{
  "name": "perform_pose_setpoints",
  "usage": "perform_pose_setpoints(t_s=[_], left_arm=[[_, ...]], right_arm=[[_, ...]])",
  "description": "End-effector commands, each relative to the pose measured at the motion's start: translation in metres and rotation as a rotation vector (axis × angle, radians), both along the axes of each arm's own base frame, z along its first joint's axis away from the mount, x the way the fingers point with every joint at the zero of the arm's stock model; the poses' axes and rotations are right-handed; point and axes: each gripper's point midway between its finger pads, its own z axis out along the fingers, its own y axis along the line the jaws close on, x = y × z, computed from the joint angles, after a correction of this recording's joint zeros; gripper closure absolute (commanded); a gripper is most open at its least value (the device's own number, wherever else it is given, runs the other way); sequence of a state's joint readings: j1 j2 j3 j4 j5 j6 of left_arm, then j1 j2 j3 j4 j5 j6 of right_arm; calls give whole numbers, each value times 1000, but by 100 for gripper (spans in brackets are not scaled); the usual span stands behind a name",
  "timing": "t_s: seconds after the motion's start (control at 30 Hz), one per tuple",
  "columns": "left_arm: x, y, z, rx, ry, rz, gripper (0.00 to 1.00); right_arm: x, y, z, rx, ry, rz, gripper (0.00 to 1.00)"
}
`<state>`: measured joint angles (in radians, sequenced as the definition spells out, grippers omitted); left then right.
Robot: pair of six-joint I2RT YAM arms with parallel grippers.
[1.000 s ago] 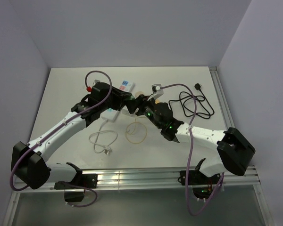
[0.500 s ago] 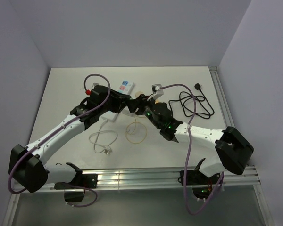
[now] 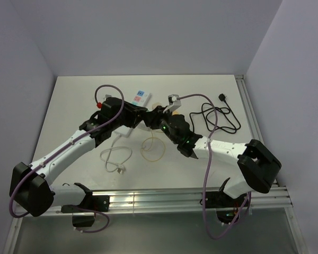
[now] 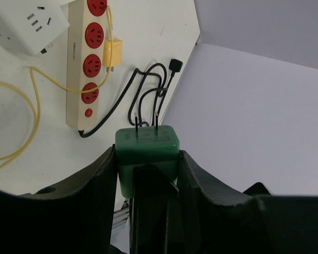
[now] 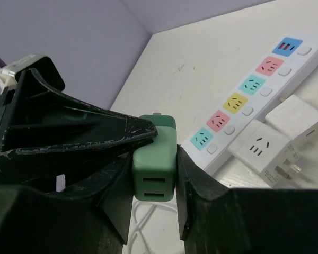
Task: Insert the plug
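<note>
A green plug (image 4: 147, 145) sits between my left gripper's (image 4: 147, 159) fingers, its two metal prongs pointing away from the wrist. In the right wrist view the same green plug (image 5: 155, 159) shows its two slots and sits between my right gripper's (image 5: 155, 182) fingers, with the left gripper's finger (image 5: 95, 132) lying over it. Both grippers meet above the table's middle in the top view, left gripper (image 3: 142, 117), right gripper (image 3: 155, 115). A white power strip (image 5: 254, 84) with coloured sockets lies beyond. A beige strip (image 4: 87, 58) with red sockets lies beside a yellow plug (image 4: 112, 53).
A white adapter (image 5: 259, 145) and a white plug (image 5: 297, 124) lie beside the white strip (image 3: 140, 96). A black cable (image 3: 220, 114) coils at the right, a white cable (image 3: 115, 157) and a yellow cable (image 3: 152, 148) lie nearer the arms.
The right arm's elbow has shifted a little to the left. Both grippers stay together on the green plug at about the same spot.
</note>
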<state>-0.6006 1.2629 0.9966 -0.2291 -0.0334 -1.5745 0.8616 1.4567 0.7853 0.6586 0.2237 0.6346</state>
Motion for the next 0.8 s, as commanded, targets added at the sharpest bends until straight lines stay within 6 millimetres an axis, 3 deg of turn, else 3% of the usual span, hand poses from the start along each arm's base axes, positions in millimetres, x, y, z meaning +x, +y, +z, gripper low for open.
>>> perform_pose_setpoints(t_s=[0.0, 0.07, 0.2, 0.37, 0.53, 0.6, 0.63, 0.7, 0.77], left_arm=[[-1, -6, 25, -60, -54, -11, 90], [-2, -4, 25, -66, -61, -5, 89], [-3, -3, 26, -84, -73, 0, 87], [-3, -4, 28, -66, -76, -16, 48], [-3, 3, 28, -4, -76, -4, 30], [3, 8, 37, 13, -100, 3, 23], [3, 13, 34, 52, -96, -2, 20], [12, 22, 48, 77, -123, 16, 11], [19, 31, 56, 111, -148, 22, 9]], right_arm=[[4, 4, 24, 43, -36, -17, 65], [4, 2, 24, 40, -36, -21, 77], [4, 3, 25, 39, -37, -17, 84], [3, 2, 26, 28, -30, -18, 91], [4, -3, 26, -39, -2, -18, 93], [4, -6, 24, -75, 25, -7, 95], [5, -10, 23, -83, 31, -8, 95], [5, -22, 24, -91, 31, -9, 96], [9, -36, 24, -119, 39, -27, 96]])
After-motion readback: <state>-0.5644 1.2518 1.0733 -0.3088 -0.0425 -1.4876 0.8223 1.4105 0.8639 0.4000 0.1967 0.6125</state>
